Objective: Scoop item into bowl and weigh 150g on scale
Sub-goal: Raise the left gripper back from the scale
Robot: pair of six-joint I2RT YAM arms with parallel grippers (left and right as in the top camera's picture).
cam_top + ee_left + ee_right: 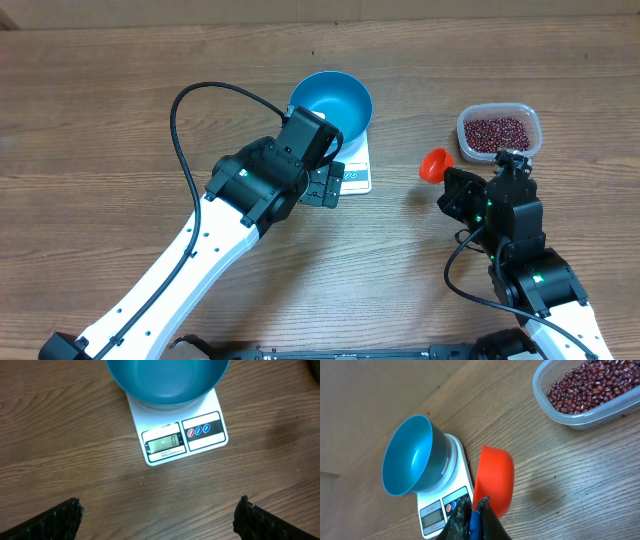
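The empty blue bowl (pixel 331 105) stands on the white scale (pixel 357 180), whose display (pixel 164 443) reads zero. My left gripper (pixel 326 186) hovers over the scale's front strip, open, with bare wood between its fingertips (pixel 69 512). The dark red beans (pixel 497 131) fill a clear tub (pixel 531 120) at the right. My right gripper (pixel 478 510) is shut on the blue handle of an orange-red scoop (pixel 495 477). The scoop (pixel 435 164) hangs between the scale and the tub, tipped on its side. In the right wrist view the bowl (pixel 410 457), scale (pixel 451 491) and beans (pixel 592 385) all show.
Black cables loop over the table behind the left arm (pixel 190 110) and beside the right arm (pixel 455 265). Bare wood lies all round the scale and tub.
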